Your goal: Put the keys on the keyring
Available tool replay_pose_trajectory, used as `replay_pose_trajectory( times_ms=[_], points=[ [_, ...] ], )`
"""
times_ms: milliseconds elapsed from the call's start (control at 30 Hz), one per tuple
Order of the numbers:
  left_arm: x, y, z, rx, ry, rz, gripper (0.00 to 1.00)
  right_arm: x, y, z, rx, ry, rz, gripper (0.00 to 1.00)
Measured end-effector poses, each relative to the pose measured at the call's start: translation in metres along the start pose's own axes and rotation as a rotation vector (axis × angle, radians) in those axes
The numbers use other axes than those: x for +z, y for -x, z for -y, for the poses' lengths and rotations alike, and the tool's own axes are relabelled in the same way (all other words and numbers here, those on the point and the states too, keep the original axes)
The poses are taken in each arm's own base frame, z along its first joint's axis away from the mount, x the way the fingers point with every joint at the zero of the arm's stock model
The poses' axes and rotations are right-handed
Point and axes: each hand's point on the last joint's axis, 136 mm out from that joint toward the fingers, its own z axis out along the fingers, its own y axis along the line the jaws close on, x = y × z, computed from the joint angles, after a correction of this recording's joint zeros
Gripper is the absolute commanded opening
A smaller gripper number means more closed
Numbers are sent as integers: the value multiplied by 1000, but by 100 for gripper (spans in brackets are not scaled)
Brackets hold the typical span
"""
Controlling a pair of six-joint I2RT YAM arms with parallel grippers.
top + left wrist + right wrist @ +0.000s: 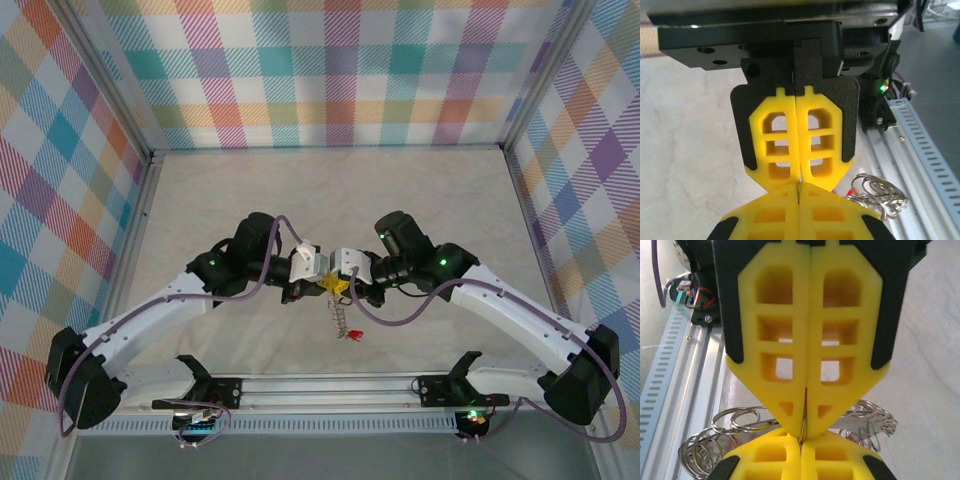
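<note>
**Keyring at centre table, both grippers clenched tip to tip**

I see the keyring (340,315) as a short string of silver loops near the middle of the table, running from the meeting fingertips toward the near edge, with a red tag (355,336) at its near end. On the right wrist view its loops (735,421) fan out on both sides behind the yellow tips.

The left gripper (328,285) and right gripper (346,288) meet nose to nose, both sets of jaws pressed together. At least one pinches ring wire.

The table (330,190) is pale, mottled beige and slightly creased. A metal rail (330,385) and a slotted strip (330,425) run along the near edge. Pastel plaid walls (340,70) close off the left, far and right sides.
</note>
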Motion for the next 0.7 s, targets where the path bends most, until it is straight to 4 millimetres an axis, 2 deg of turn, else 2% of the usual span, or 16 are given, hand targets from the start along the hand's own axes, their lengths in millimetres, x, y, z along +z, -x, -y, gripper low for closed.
replay_pose_trajectory(
  times_ms=[233, 300, 367, 567, 700],
  points=[
    [2, -4, -1, 16, 5, -22, 0, 2, -4, 1, -7, -5, -19, 1],
    [1, -4, -2, 17, 12, -27, 0, 2, -4, 3, -7, -18, -7, 13],
    [0, -4, -3, 16, 21, -31, 0, -1, -3, 4, 4, -32, 37, 18],
    [-1, -7, -5, -29, 42, -30, 0, -20, 7, 2, 40, -58, 205, 22],
    [-4, 1, -4, -42, 56, 20, 0, -19, 9, 0, 55, -41, 245, 24]
  ],
)
